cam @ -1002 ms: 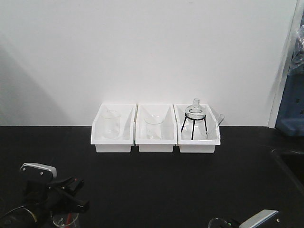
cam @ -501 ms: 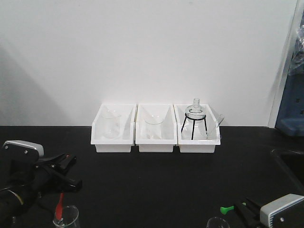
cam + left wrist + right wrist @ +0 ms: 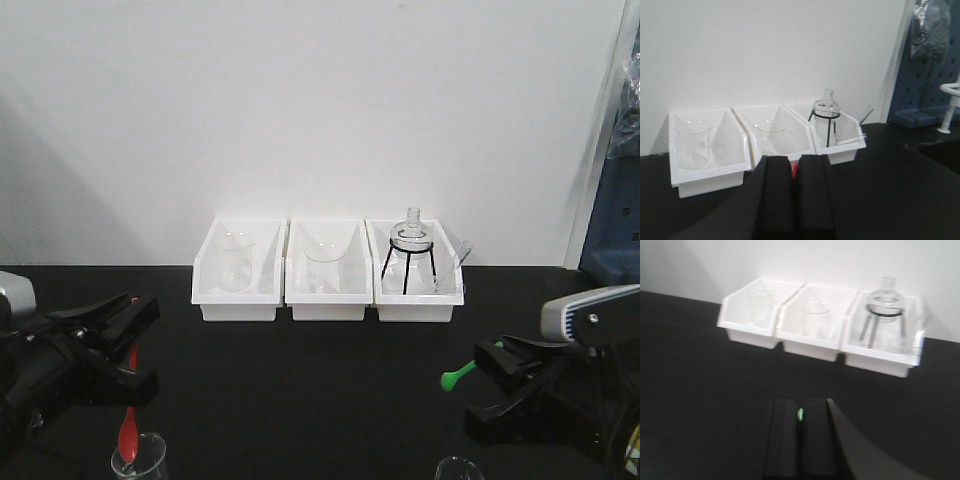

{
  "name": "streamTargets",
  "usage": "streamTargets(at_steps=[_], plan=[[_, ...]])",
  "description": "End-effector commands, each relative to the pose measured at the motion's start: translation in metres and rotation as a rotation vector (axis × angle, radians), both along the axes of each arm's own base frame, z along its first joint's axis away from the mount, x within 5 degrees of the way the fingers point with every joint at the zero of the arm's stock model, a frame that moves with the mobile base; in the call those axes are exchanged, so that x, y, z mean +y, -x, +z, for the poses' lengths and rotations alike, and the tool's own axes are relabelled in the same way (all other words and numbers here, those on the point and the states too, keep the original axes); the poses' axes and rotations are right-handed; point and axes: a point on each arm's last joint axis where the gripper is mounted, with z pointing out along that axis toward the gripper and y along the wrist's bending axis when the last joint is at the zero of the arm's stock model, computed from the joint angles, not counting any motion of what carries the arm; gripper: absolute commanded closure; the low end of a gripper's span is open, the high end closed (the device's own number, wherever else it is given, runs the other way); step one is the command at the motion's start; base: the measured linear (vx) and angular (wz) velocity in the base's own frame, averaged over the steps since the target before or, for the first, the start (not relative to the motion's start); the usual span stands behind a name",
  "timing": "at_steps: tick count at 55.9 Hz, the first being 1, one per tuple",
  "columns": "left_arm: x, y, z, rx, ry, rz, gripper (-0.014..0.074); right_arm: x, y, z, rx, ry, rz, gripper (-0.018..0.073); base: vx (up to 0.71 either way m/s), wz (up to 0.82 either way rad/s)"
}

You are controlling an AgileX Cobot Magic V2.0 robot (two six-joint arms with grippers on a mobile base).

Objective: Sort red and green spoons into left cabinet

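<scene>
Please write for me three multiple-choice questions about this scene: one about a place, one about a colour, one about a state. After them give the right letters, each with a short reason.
1. In which white bin does the flask on the black tripod stand?
A) the left bin
B) the middle bin
C) the right bin

2. What colour is the spoon in the right tool?
A) red
B) green
C) blue

3. What is the state of the left tool?
A) open, holding nothing
B) shut on the red spoon
C) shut on a beaker

Answers:
1 C: the flask and tripod show only in the right bin.
2 B: the green spoon sticks out of that tool.
3 B: a red strip shows between its closed fingers.
</scene>
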Motion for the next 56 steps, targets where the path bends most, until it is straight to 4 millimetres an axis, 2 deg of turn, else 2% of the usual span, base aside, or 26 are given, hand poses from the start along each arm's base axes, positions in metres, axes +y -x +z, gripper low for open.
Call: streamTargets(at_steps=[1, 7, 15, 56], plan=[[-0.002, 0.014, 0.027, -0.109, 0.07, -0.027, 0.0596, 0.02, 0.002, 0.021, -0.054, -0.031, 0.075, 0.0562, 0.0, 0.0], [0.0, 0.018, 0.031, -0.116, 0.072, -0.024, 0.0596, 0.036, 0.003, 0.016, -0.029, -0.02, 0.129, 0.0562, 0.0, 0.0], [0.0, 0.019, 0.034, -0.129, 0.078, -0.026, 0.0594, 0.045, 0.002, 0.009, -0.005, -0.01, 0.157, 0.0562, 0.0, 0.0], [0.0, 0.019, 0.034, -0.129, 0.078, -0.026, 0.0594, 0.044, 0.002, 0.008, -0.002, -0.008, 0.155, 0.0561, 0.0, 0.0]])
